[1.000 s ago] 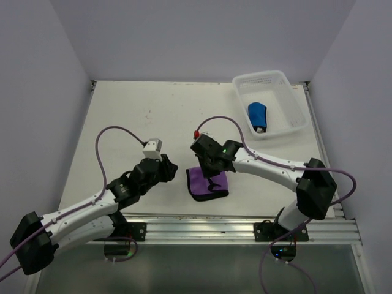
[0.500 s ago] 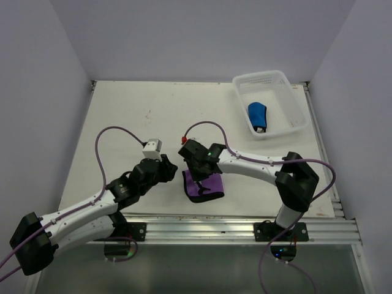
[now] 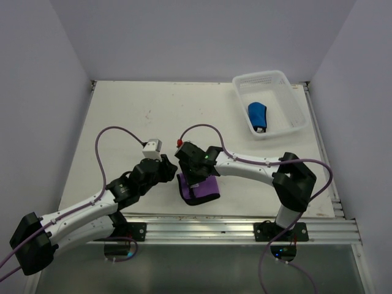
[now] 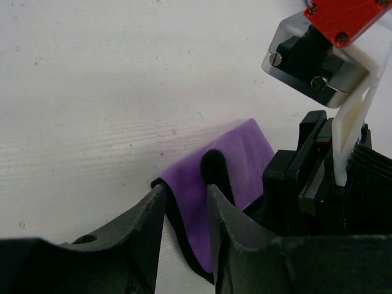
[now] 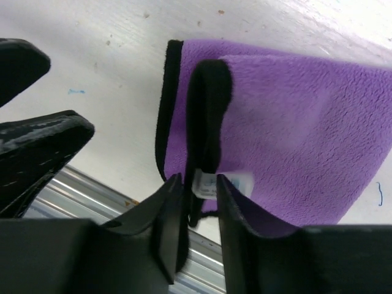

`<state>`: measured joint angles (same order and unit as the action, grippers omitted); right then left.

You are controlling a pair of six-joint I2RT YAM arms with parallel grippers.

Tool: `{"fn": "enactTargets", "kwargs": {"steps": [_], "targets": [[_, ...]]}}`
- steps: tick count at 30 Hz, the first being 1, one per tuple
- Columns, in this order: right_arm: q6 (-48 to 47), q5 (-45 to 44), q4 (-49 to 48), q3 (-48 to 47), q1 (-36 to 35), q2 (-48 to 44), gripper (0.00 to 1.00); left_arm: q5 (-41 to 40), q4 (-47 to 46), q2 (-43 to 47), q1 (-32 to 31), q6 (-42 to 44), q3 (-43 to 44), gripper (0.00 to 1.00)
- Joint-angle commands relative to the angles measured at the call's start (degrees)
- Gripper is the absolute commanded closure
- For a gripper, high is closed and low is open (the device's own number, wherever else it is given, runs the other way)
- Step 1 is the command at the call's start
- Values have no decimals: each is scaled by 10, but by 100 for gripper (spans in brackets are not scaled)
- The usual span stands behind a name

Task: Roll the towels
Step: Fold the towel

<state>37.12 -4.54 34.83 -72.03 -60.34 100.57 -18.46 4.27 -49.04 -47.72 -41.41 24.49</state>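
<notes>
The purple towel lies folded near the table's front edge, its dark hem looping upward. My right gripper stands over it. In the right wrist view this gripper is open, with the raised hem and a white label between its fingers. My left gripper is at the towel's left edge. In the left wrist view it is open and hovers near the towel's hemmed edge without pinching it. The blue towel lies rolled in the white basket.
The basket stands at the back right corner. A metal rail runs along the front edge just below the purple towel. White walls close the table on the left, the back and the right. Purple cables arc above both arms.
The right arm has slid left, dragging the purple towel toward the left gripper. The right jaws, shut on the hem before, have now parted. The left arm has stayed put.
</notes>
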Motion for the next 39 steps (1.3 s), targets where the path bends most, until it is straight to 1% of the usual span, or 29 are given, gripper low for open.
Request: {"fn": "enactTargets", "kwargs": {"steps": [1, 4, 6, 9, 10, 12, 13, 16, 19, 25, 28, 34, 39], "targets": [[11, 24, -28, -6, -1, -12, 65, -13, 4, 10, -2, -5, 2, 62], [15, 30, -33, 0, -1, -26, 62, -17, 7, 14, -2, -6, 3, 62], [18, 32, -33, 6, -1, -34, 61, -17, 8, 16, -2, -7, 4, 62], [22, 27, -35, 14, -1, -56, 65, -18, 9, 16, -2, -7, 6, 62], [22, 23, -30, 17, 0, -62, 72, -17, 9, 14, -2, -7, 7, 62], [22, -8, -24, 23, 0, -78, 82, -14, 8, 10, -2, -7, 10, 62], [22, -17, -19, 27, 3, -85, 92, -13, 7, 8, -3, -7, 11, 62], [22, -34, -21, 44, 20, -100, 100, -8, -1, 3, -3, -7, 12, 62], [20, -54, -23, 55, 38, -100, 100, 1, -9, -6, -2, -4, 15, 64], [5, -56, -45, 69, 85, -87, 100, 26, -33, -44, -2, 5, 32, 69], [-6, -45, -59, 73, 101, -75, 100, 40, -67, -69, -3, 10, 44, 70], [-23, -50, -67, 59, 108, -40, 100, 57, -94, -112, -4, 12, 62, 73], [-22, -36, -89, 59, 109, 0, 100, 78, -118, -140, -3, 10, 68, 77]]}}
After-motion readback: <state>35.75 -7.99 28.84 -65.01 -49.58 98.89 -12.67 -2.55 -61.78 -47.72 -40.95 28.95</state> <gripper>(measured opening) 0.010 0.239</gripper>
